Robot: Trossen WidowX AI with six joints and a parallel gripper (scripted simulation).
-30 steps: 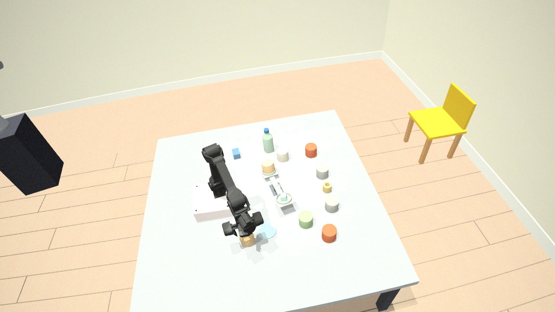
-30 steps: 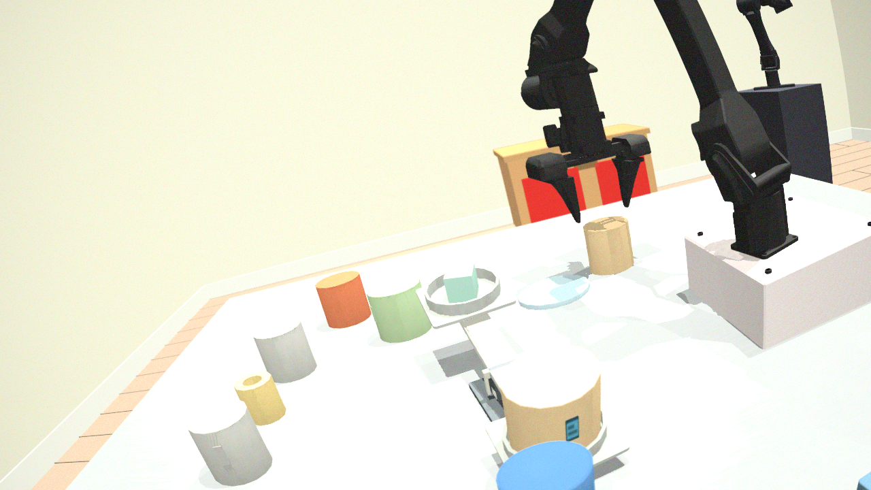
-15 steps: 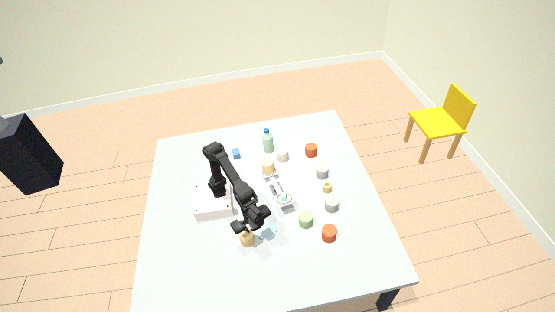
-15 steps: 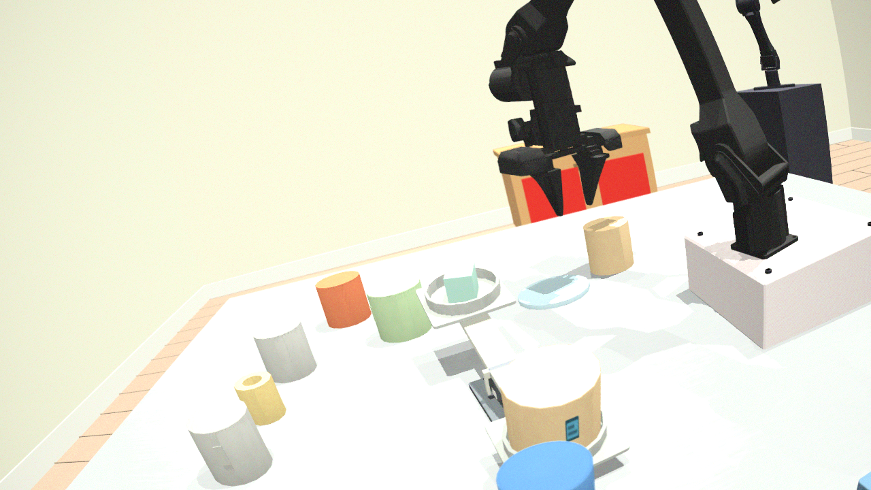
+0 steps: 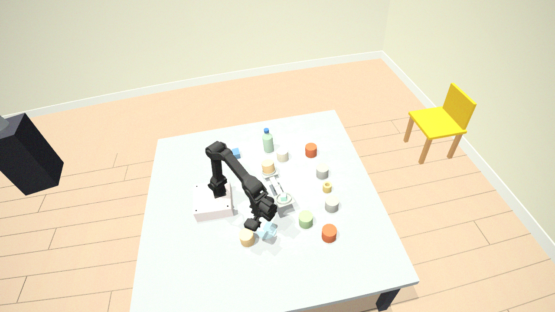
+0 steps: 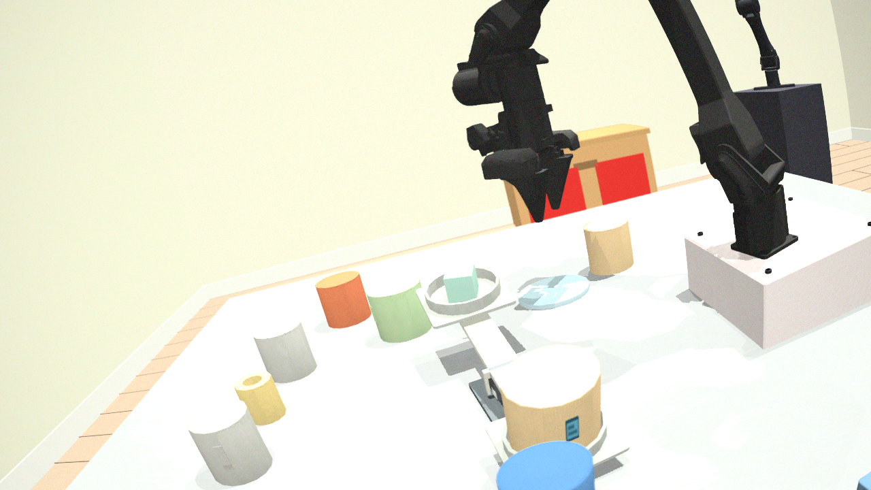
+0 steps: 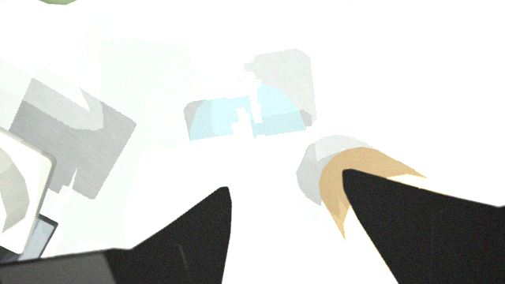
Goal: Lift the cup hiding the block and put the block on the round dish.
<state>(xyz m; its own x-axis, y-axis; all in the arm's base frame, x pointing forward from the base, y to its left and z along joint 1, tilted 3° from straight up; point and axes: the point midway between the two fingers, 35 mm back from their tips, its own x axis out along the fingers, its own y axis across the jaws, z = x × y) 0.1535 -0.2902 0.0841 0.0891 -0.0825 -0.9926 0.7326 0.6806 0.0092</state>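
Note:
A tan cup (image 5: 246, 237) (image 6: 610, 246) (image 7: 335, 185) stands on the table beside the light blue round dish (image 5: 266, 232) (image 6: 554, 293) (image 7: 221, 118). The other tan cup (image 5: 268, 166) (image 6: 551, 399) stands on one end of the balance (image 5: 277, 186) (image 6: 487, 344). The mint block (image 5: 283, 197) (image 6: 461, 286) sits uncovered inside the ring on the balance's other end, which is the raised one. No cup is above the dish. My gripper (image 6: 546, 213) (image 7: 285, 187) is open and empty, in the air above the area around the dish and the set-down cup.
A green cup (image 5: 305, 219) (image 6: 399, 309) and an orange-red cup (image 5: 329, 233) (image 6: 343, 299) stand near the block's end. Grey cups (image 5: 331, 204) (image 6: 284, 349) and a yellow tube (image 5: 327, 187) (image 6: 261, 399) stand farther along. A bottle (image 5: 268, 142) stands behind the covered end.

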